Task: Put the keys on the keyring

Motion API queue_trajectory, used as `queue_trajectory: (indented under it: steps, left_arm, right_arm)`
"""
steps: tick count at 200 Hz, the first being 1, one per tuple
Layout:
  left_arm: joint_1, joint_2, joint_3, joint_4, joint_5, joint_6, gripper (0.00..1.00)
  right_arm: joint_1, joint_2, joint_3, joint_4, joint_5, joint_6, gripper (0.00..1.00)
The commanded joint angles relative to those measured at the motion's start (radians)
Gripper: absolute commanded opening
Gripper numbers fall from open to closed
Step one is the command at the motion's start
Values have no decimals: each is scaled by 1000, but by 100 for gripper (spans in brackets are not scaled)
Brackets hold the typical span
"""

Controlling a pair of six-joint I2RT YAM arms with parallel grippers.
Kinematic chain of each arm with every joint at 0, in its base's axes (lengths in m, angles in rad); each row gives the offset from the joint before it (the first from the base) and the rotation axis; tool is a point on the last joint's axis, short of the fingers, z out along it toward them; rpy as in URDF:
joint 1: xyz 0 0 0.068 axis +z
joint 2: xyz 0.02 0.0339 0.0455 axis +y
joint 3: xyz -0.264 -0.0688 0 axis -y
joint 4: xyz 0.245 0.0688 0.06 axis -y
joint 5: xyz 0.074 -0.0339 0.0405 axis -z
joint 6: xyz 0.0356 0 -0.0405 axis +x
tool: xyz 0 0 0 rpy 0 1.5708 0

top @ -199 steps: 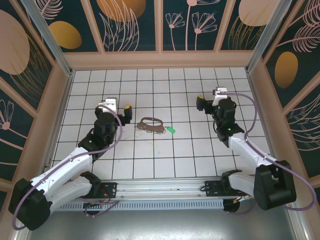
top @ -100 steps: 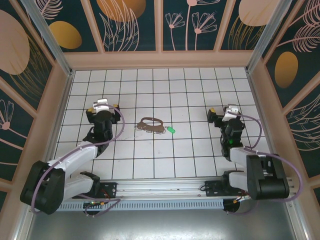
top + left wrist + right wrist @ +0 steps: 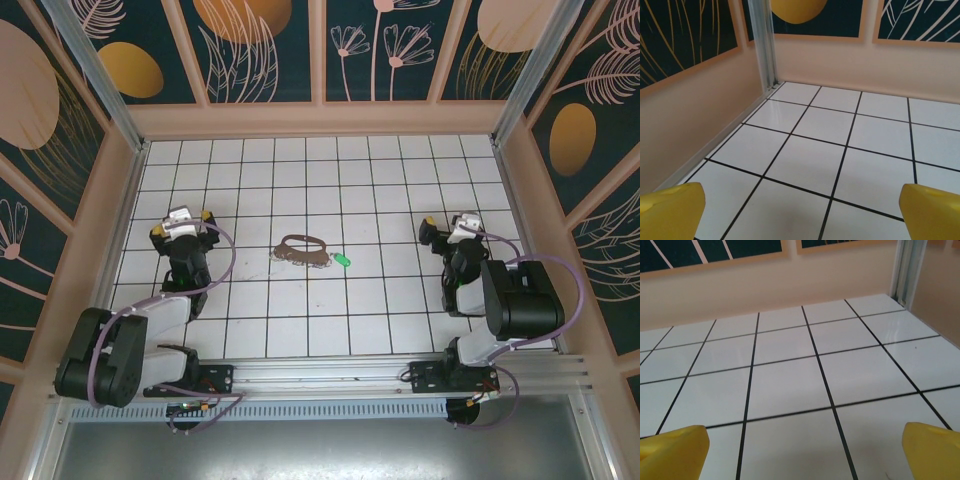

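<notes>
A white tiled floor (image 3: 380, 180) with black grid lines, boxed in by peach walls (image 3: 320, 120) with dark floral panels, is my workspace. My left gripper (image 3: 183, 221) sits near the left wall and my right gripper (image 3: 450, 226) near the right, both spread wide and holding nothing. My left wrist view shows bare tile between the yellow fingertips (image 3: 671, 210). The keyring (image 3: 302, 250), a thin brown strap loop, lies flat mid-floor. The green-headed key (image 3: 343, 260) lies just beside its right end, apart from it. I judge the key light, stiff and slippery on tile, so I'd pinch its green head. The strap looks limp, so it needs pinning down. I cannot tell which end carries its metal fittings.
</notes>
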Motion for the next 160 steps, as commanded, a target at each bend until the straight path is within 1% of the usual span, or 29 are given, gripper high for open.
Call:
queue_trajectory:
  steps: [1,22,33,37,46,59,67,78,87,97,105,115,160]
  left_arm:
    - [28,55,-31,220,40,48,99]
    - [50,142,-43,311,108,53,99]
    - [56,219,-62,443,142,67,99]
    - [64,216,-61,430,156,61,99]
    - [94,176,-44,314,226,35,99]
    - [113,227,-67,397,274,29,99]
    - [115,271,-70,481,270,29,99]
    - [121,236,-45,361,281,19,99]
    - [125,253,-54,409,279,20,99]
    - [125,243,-49,379,283,19,99]
    - [125,252,-50,399,278,19,99]
    - [125,244,-45,376,278,15,99]
    - [128,249,-40,375,274,11,99]
  right_arm:
    - [-6,3,17,44,26,18,99]
    - [-7,4,18,44,26,17,99]
    - [-8,4,17,44,26,17,99]
    - [-8,4,17,44,26,17,99]
    - [-7,3,16,44,26,17,99]
    - [-6,4,16,46,27,16,99]
    - [-4,3,16,45,31,13,99]
    - [0,3,16,45,33,11,99]
    - [0,4,16,47,33,11,99]
    - [0,4,15,49,35,9,99]
    - [3,4,13,51,40,7,99]
    - [4,4,13,53,40,7,99]
    - [6,5,12,55,40,5,99]
